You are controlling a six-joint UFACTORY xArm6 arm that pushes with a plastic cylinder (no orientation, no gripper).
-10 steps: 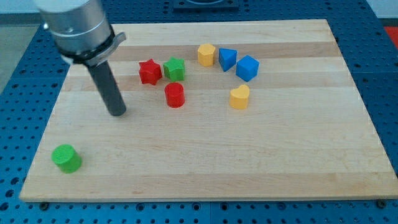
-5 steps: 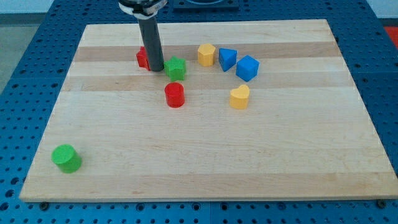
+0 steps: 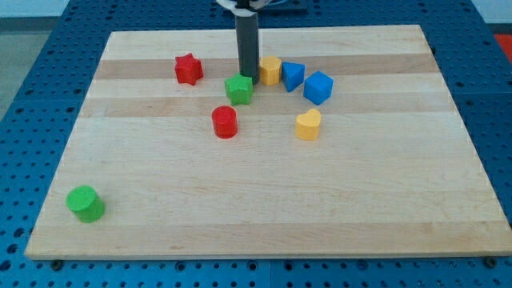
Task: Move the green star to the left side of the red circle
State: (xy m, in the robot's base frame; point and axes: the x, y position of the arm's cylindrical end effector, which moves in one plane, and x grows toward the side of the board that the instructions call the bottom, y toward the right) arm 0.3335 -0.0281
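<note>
The arm ends in a plain dark rod with no claw, so nothing is clenched, released or grasped. My tip (image 3: 249,77) stands on the board near the middle of its top edge, touching or just beside the upper right of the green star (image 3: 238,90), in the narrow gap between that block and the yellow block (image 3: 270,70) to the view's right.

The green star lies flat, towards the top edge and slightly left of the board's centre line. Its outline is compact, with no clear long axis, and the way its points face cannot be made out. The red circle (image 3: 225,122), a short upright cylinder, stands just below the star and a little to the view's left, apart from it.

The red star (image 3: 188,69) lies further left, near the top edge and well apart from the green star. Right of the yellow block come a blue triangular block (image 3: 292,76) and a blue cube (image 3: 318,87), close together. A yellow heart (image 3: 308,125) lies below the cube. A green cylinder (image 3: 85,203) stands alone near the bottom left corner.

The worktop (image 3: 320,200) is a pale wooden board of lengthwise strips. It rests on a blue perforated surface (image 3: 16,144) that shows along all four sides.
</note>
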